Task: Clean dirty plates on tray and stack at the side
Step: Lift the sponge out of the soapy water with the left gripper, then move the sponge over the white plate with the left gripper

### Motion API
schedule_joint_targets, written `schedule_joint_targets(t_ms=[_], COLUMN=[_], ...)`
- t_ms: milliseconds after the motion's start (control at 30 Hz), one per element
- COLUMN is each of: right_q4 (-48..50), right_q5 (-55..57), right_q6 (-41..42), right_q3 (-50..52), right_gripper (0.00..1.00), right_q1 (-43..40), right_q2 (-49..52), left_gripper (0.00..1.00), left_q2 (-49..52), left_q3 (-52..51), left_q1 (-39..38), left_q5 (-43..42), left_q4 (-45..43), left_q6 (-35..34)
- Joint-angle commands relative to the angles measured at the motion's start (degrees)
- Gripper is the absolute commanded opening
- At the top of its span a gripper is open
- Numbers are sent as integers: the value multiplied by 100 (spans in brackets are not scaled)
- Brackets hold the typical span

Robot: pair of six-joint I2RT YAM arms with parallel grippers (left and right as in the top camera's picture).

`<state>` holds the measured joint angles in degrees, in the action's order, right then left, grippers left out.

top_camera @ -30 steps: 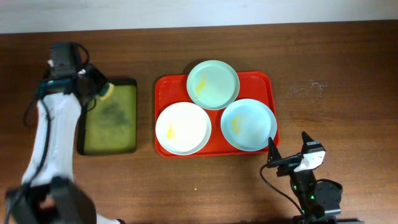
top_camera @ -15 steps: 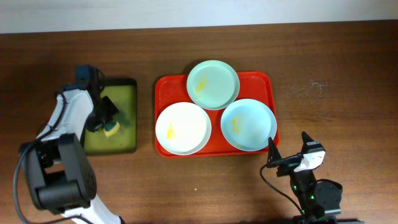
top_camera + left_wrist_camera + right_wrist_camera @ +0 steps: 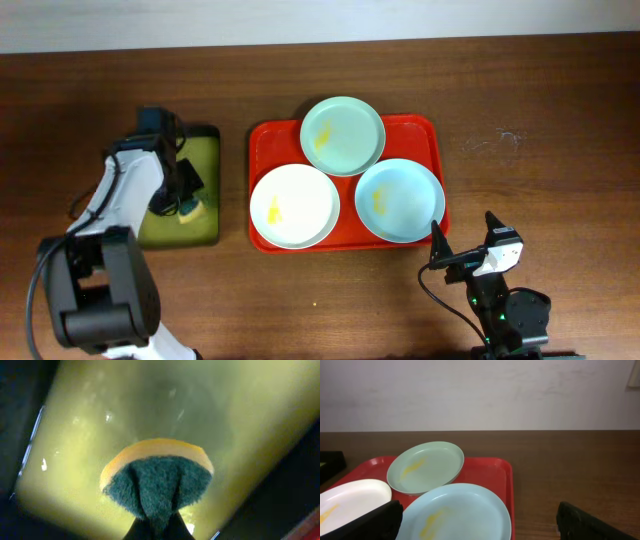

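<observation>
Bearing smeared plates (image 3: 293, 205), tray (image 3: 268, 140); left gripper (image 3: 156, 527) clasps sponge (image 3: 156, 480).

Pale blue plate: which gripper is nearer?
Right. The right gripper sits just off the near edge of the pale blue plate; the left gripper holds a sponge over the black tray, left of the white plate.

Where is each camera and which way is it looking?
Overhead: above the table, looking straight down at the red tray with three plates, the black tray, the left arm and right arm.
Left wrist: on the left arm, looking down into the black tray's yellow-green inside; its own fingers pinch the sponge.
Right wrist: low near the table, facing the far wall across the plates; its own fingers spread at the bottom corners.
Shared: overhead and right wrist show the plates; overhead and left wrist show the sponge.
</observation>
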<state>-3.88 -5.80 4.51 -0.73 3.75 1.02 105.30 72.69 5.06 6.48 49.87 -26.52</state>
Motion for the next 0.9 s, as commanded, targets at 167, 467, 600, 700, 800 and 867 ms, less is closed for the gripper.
schedule_joint_targets(t_ms=[167, 467, 600, 700, 800, 867], right_q4=[-20, -20, -20, -20, -20, -22], right_q5=[31, 31, 31, 31, 31, 31], right_q6=[22, 22, 22, 22, 22, 22], right_q3=[42, 42, 42, 42, 42, 42], right_gripper=[99, 99, 99, 99, 99, 99], right_q1=[37, 37, 37, 37, 37, 37], right_q2=[-28, -28, -28, -28, -28, -28], left_gripper=[0, 0, 0, 0, 5, 18], left_q2=[-1996, -1346, -358, 170, 348, 343], left_q3=[2076, 168, -260, -260, -258, -238], left_q1=[-358, -2479, -2889, -2992, -3042, -3040], left_q5=[-1143, -1165, -1163, -1172, -1185, -1163], left_q4=[1244, 269, -800, -1147, -1169, -1176], left_q6=[90, -151, -649, -647, -645, -643])
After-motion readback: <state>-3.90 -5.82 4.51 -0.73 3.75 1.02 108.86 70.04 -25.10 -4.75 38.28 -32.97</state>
